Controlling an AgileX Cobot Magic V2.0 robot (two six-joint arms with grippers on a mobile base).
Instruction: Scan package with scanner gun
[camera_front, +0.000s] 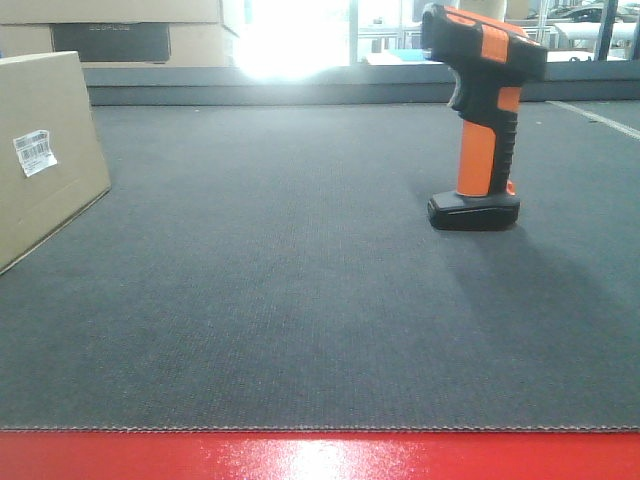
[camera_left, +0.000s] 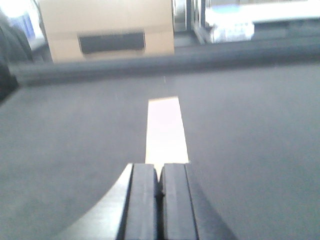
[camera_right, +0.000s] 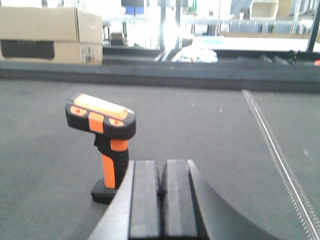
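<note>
The scanner gun (camera_front: 484, 115) is standing upright, far right on the tabletop (camera_front: 300, 300); the package (camera_front: 45, 150) is sitting far left. I am holding both hands pressed together, empty: right hand (camera_right: 161, 200) near the scanner gun, left hand (camera_left: 160, 200) moving. Grasp not begun; next I must spread the right hand around the orange handle.

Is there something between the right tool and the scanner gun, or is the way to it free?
Nothing visible stands in the way. In the right wrist view the scanner gun stands upright on the dark mat, just ahead and to the left of the shut right tool, with only bare mat between them. The package sits far off.
</note>
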